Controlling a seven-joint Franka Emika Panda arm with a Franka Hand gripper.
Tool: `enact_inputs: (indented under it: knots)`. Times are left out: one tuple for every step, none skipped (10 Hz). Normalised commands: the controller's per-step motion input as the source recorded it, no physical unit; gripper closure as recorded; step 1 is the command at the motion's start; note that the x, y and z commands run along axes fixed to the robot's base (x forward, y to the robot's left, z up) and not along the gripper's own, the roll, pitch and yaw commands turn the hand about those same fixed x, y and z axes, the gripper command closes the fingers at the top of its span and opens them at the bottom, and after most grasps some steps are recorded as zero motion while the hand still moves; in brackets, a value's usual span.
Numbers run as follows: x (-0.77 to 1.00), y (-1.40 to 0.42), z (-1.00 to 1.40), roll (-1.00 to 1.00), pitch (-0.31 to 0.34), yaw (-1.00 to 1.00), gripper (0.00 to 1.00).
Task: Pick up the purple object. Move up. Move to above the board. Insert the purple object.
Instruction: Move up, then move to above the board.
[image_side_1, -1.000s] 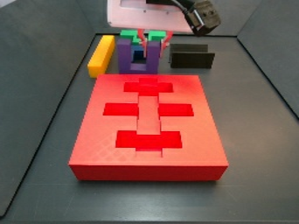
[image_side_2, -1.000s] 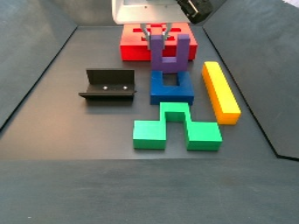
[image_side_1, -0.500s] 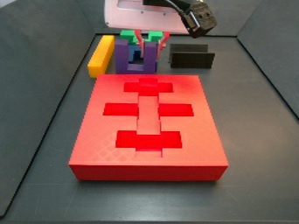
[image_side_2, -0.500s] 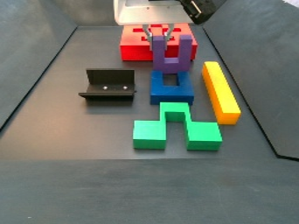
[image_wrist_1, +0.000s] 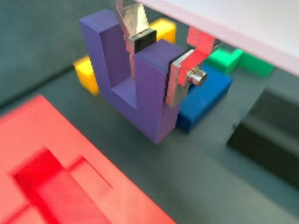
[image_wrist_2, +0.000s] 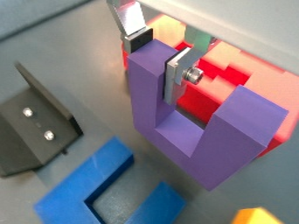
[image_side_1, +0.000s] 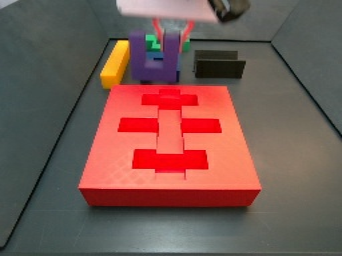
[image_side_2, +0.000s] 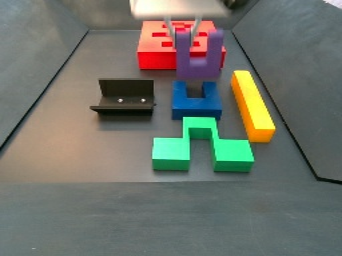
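The purple object (image_wrist_1: 128, 87) is a U-shaped block, gripped by one prong between the flat silver fingers of my gripper (image_wrist_1: 158, 57). It hangs with its prongs up, a little above the floor, between the blue block (image_side_2: 197, 100) and the red board. It shows in both side views (image_side_1: 158, 62) (image_side_2: 197, 62) and in a wrist view (image_wrist_2: 193, 131). The gripper (image_side_2: 191, 35) is shut on it (image_wrist_2: 156, 57). The board (image_side_1: 167, 140), a large red slab with cross-shaped slots, lies just beside the held block (image_side_2: 158, 47), apart from it.
A blue notched block (image_wrist_2: 87, 175) lies beside the purple one. A green block (image_side_2: 198, 148) and a long yellow bar (image_side_2: 251, 102) lie beside it. The dark fixture (image_side_2: 124, 98) stands to one side (image_side_1: 219, 66). Dark walls enclose the floor.
The gripper has risen, its body now mostly out of the side views' top. The purple object has come up a little with it.
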Motion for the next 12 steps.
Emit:
enact_inputs:
  knots:
    - [0.02,-0.03,0.29,-0.05,0.024,0.01,1.0]
    - [0.0,0.0,1.4,0.0,0.0,0.0,1.0]
    - [-0.01,0.0,1.4,0.0,0.012,0.0,1.0]
    - [-0.05,0.0,1.4,-0.02,0.025,-0.01,1.0]
    - [0.01,0.01,1.4,-0.05,0.026,-0.01,1.0]
    - [0.03,0.01,1.4,-0.04,0.059,-0.01,1.0]
    - [0.02,0.0,0.73,-0.04,0.088,0.0,1.0]
    - [0.03,0.01,0.22,-0.04,0.068,-0.01,1.0]
    - [-0.07,-1.4,0.33,-0.02,0.099,0.04,1.0]
    - [-0.08,-1.4,0.33,0.04,0.098,0.03,1.0]
    - [-0.07,-1.4,0.35,0.08,0.086,0.03,1.0]
    - [-0.03,-1.4,0.35,0.02,0.082,0.02,1.0]
